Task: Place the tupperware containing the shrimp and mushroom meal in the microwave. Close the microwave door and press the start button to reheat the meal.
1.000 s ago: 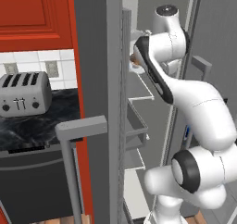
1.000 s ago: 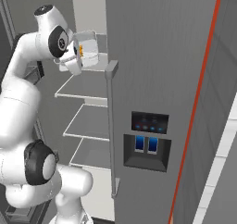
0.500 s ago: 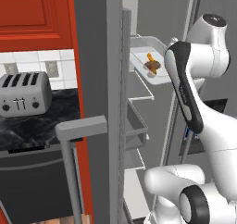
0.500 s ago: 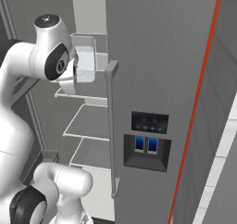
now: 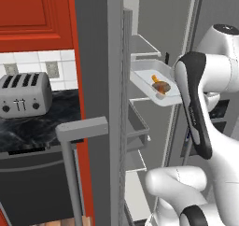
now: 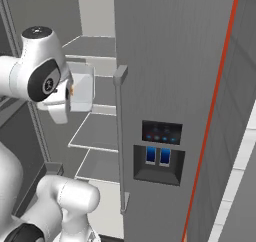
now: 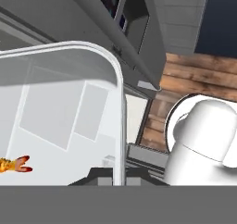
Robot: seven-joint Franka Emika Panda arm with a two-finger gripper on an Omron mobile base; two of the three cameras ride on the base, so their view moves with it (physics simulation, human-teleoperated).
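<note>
Item: tupperware carried in mid-air before the open fridge.
Left base view shows toaster on worktop; hand view shows claw pinched on the rim, shrimp inside. Since 1 second ago, the arm has swung outward.
</note>
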